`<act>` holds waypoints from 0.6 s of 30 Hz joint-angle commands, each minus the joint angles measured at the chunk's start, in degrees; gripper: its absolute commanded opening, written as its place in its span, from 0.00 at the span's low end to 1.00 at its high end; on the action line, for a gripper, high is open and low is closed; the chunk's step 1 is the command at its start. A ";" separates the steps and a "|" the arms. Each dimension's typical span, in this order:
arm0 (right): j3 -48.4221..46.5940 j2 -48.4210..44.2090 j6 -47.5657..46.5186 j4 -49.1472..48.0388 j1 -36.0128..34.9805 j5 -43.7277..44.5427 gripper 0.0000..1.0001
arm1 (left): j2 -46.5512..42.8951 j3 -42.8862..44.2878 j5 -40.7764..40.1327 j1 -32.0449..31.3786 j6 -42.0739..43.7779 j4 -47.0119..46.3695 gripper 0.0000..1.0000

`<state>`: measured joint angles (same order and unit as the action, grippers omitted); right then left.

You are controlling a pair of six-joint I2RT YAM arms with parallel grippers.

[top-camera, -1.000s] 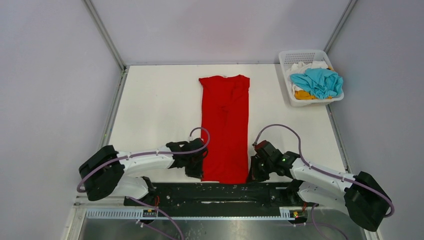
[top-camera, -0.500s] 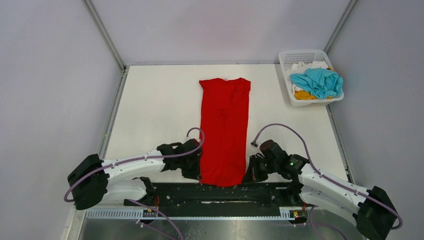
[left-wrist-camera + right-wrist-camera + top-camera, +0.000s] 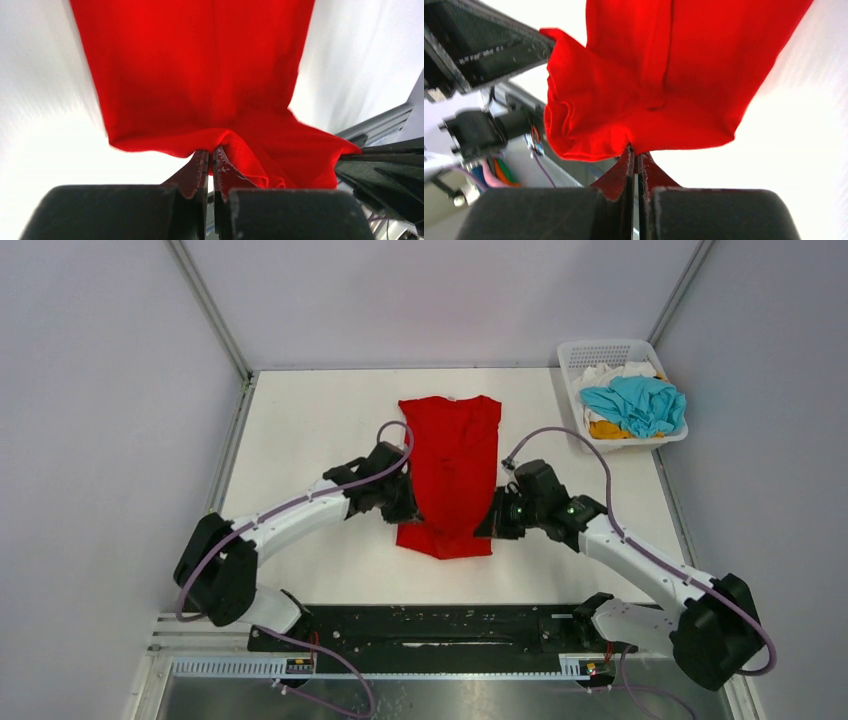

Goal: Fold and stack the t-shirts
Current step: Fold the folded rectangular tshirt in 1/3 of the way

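The red t-shirt (image 3: 450, 455) lies on the white table, folded narrow, collar at the far end. Its near hem is lifted and doubled back over the body, with a fold hanging near the front (image 3: 445, 538). My left gripper (image 3: 405, 508) is shut on the hem's left corner; the red t-shirt fills the left wrist view (image 3: 200, 75) above that gripper (image 3: 210, 152). My right gripper (image 3: 492, 522) is shut on the right corner; the red cloth (image 3: 674, 75) hangs from it (image 3: 636, 150). The turquoise-blue (image 3: 634, 403), orange-yellow (image 3: 606, 429) and white (image 3: 612, 372) shirts lie in the basket.
A white perforated basket (image 3: 583, 352) stands at the table's far right corner. Grey walls with metal frame posts close in the table on three sides. A black mounting rail (image 3: 440, 625) runs along the near edge.
Both grippers have moved away from the near edge toward the collar, carrying the red shirt's hem up and over its body. The shirt now looks about three-quarters as long.
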<state>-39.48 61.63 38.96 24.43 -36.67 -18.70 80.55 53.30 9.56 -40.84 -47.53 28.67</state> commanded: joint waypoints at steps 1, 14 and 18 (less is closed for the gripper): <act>-7.14 5.74 -4.26 -4.08 5.85 0.72 0.00 | 5.62 9.25 1.43 3.60 4.77 -1.66 0.00; -19.39 23.42 -6.31 -6.80 15.42 0.97 0.00 | 22.59 25.65 0.72 12.09 7.82 1.53 0.00; -21.48 27.52 -6.62 -7.79 16.61 0.60 0.00 | 26.55 30.18 -0.41 12.82 8.45 2.78 0.00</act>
<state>-57.25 86.28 33.87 19.20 -21.06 -18.48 104.88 78.22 10.26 -28.71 -40.80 30.81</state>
